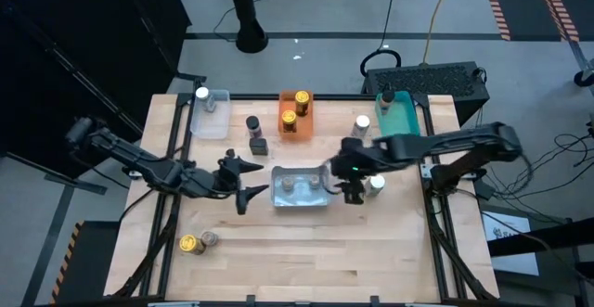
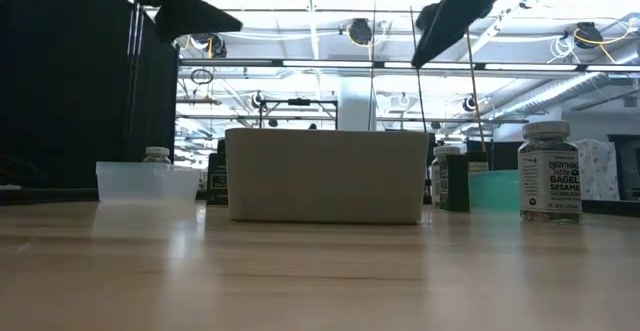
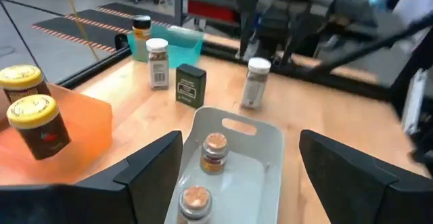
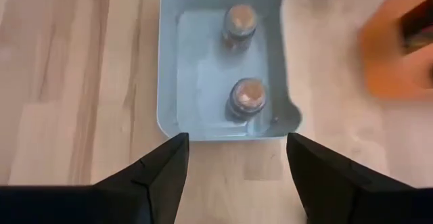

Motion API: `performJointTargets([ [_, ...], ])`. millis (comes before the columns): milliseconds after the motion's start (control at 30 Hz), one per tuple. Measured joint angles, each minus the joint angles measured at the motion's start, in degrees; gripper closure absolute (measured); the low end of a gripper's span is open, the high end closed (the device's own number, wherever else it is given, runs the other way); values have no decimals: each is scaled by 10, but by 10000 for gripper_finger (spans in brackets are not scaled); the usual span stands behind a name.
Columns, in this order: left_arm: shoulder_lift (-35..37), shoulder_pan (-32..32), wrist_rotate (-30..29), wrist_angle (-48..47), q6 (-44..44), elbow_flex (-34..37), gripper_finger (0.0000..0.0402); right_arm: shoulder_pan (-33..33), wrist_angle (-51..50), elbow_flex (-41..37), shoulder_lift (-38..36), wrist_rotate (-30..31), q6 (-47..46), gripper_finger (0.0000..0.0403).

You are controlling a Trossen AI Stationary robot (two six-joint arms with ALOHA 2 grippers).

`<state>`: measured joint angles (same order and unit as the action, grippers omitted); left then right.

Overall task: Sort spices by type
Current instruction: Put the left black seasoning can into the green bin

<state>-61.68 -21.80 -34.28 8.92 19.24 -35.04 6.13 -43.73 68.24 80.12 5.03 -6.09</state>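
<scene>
One gold-lidded spice and a greyish one lie near the surface's front edge; two brown-lidded ones (image 1: pixel 301 186) stand in the grey bin (image 1: pixel 299 201); both left gripper (image 1: pixel 243 181) and right gripper (image 1: pixel 342 183) hover beside it, fingers open, holding nothing; the next grasp should probably descend straight.

On your worktop (image 1: pixel 306 251), the pale grey plastic bin (image 1: pixel 299 198) sits centrally with two copper-lidded jars (image 1: pixel 302 185) inside. Behind it stands the orange bin (image 1: pixel 295 126) holding two gold-lidded jars (image 1: pixel 294 108); the clear bin (image 1: pixel 210 120) lies left, the teal bin (image 1: pixel 399 117) right.
</scene>
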Motion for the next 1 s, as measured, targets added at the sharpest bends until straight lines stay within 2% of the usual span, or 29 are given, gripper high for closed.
performJointTargets([
  [267,-84,20,1,-256,-3,-158,100,52,37,-71,-114,123,-44,173],
  [433,-100,55,6,-389,-33,-214,100,62,67,-80,-132,132,-30,174],
  [567,-100,106,37,-427,-65,-217,100,64,68,-81,-132,131,-24,174],
  [800,-105,214,139,-459,-137,-217,100,64,67,-81,-132,131,-22,174],
  [1000,-112,263,188,-470,-220,-217,100,64,67,-81,-132,131,-20,174],
])
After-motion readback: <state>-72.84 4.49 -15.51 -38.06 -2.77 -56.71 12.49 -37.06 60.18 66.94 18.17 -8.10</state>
